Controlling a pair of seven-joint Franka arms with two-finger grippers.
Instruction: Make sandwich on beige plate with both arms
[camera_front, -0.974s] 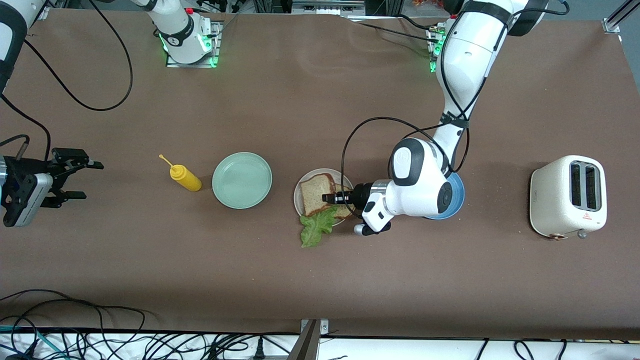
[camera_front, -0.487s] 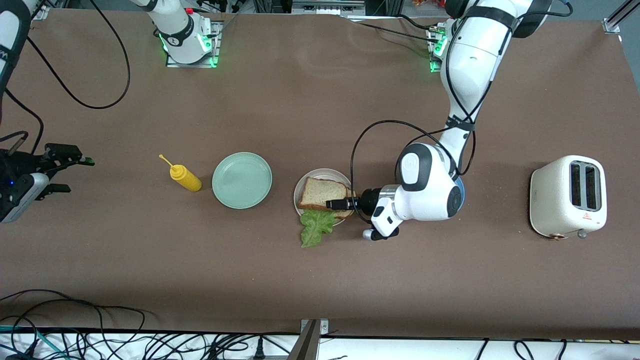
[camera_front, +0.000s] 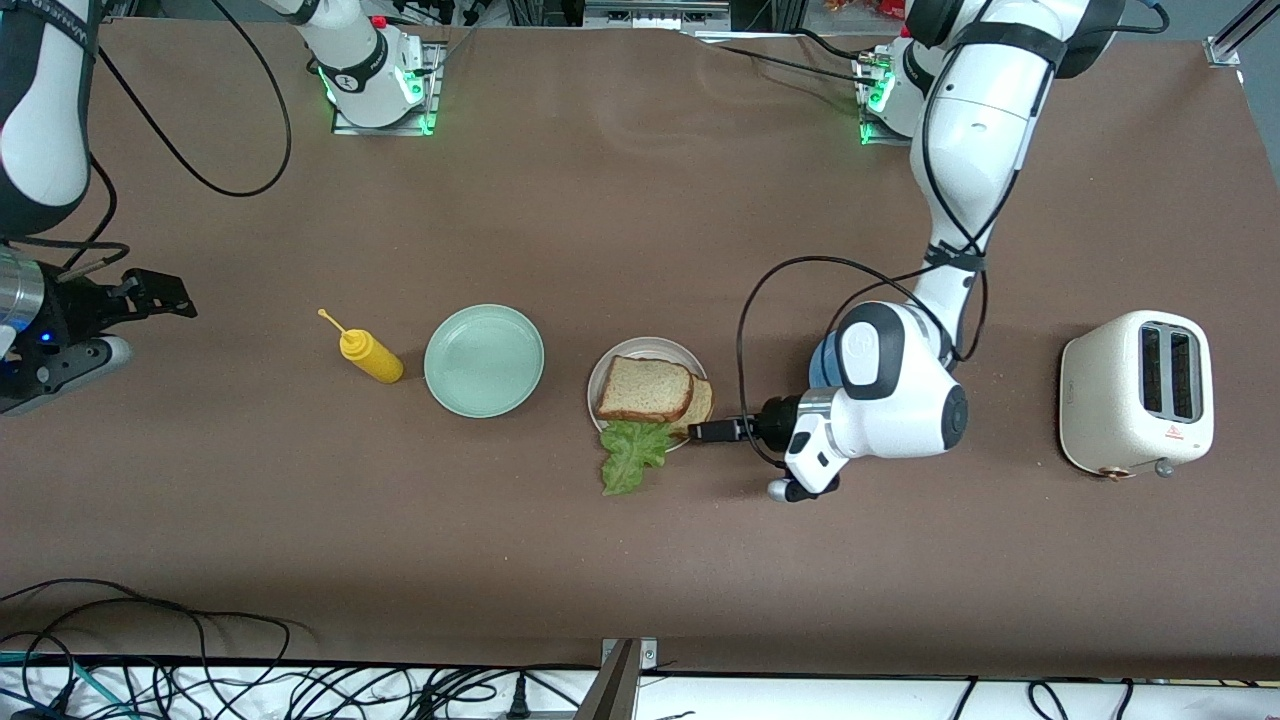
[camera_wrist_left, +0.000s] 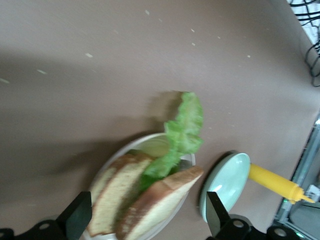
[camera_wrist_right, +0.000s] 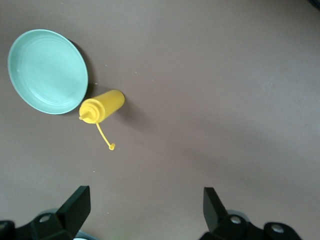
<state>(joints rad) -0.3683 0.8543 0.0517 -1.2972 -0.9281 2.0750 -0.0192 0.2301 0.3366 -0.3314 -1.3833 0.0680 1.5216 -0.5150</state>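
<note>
Looking down from the front camera, you see the beige plate (camera_front: 600, 380) near the middle of the table (camera_front: 640, 560), carrying two slices of bread (camera_front: 645, 388): the top slice lies flat and overlaps a second slice that peeks out toward the left arm's end. The lettuce leaf (camera_front: 632, 455) hangs over the plate's rim on the side nearer the camera, with most of it resting on the table. Your left gripper (camera_front: 708, 432) sits low just beside the plate, toward the left arm's end, its fingers released and holding nothing. The blue plate (camera_front: 822, 362) is mostly hidden under that arm's wrist. The toaster (camera_front: 1138, 392) stands well apart at the left arm's end. The mint-green plate (camera_front: 484, 360) lies beside the beige plate toward the right arm's end, with the yellow squeeze bottle (camera_front: 368, 355) just past it. Your right gripper (camera_front: 160, 295) waits above the table's edge at the right arm's end, fingers spread and empty.

Your left wrist view shows both black fingers (camera_wrist_left: 75, 217) set wide apart, with the two slices (camera_wrist_left: 145, 200) and the lettuce (camera_wrist_left: 182, 132) on the beige plate (camera_wrist_left: 155, 145) between them; the green plate (camera_wrist_left: 227, 182) and bottle (camera_wrist_left: 277, 182) appear farther off.

Your right wrist view shows its fingers (camera_wrist_right: 75, 207) open over bare table, with the green plate (camera_wrist_right: 47, 70) and the bottle (camera_wrist_right: 102, 106) lying on its side, cap strap trailing.
</note>
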